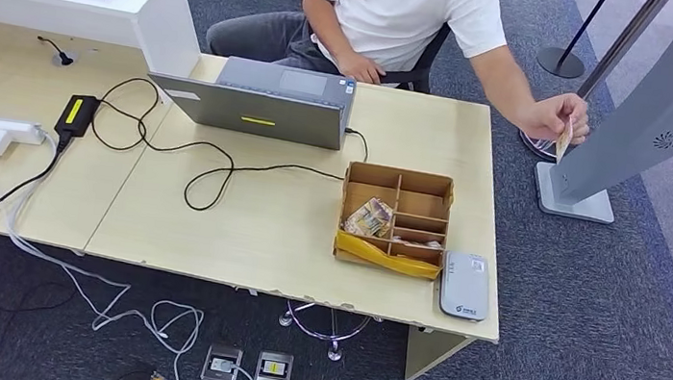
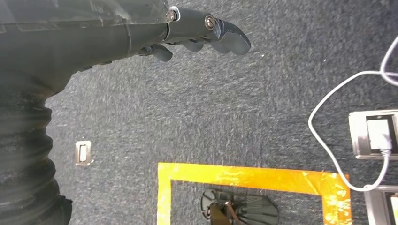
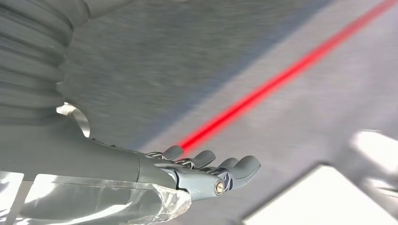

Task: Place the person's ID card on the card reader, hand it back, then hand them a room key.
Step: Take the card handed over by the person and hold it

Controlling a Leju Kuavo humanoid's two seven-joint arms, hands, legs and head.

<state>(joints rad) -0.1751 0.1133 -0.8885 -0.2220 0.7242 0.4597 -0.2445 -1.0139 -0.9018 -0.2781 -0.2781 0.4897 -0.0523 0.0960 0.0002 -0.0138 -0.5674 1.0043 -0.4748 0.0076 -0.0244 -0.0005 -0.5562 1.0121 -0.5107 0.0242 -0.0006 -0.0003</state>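
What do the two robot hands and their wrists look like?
Each robot hand, left and right, has blue-grey rounded fingers with a silver screw at the knuckle. A clear plastic wrap covers the part behind it, and a grey ribbed cover sits at the wrist.

Only partial dark-red letters — unreadable — on the person's white shirt (image 1: 404,4).
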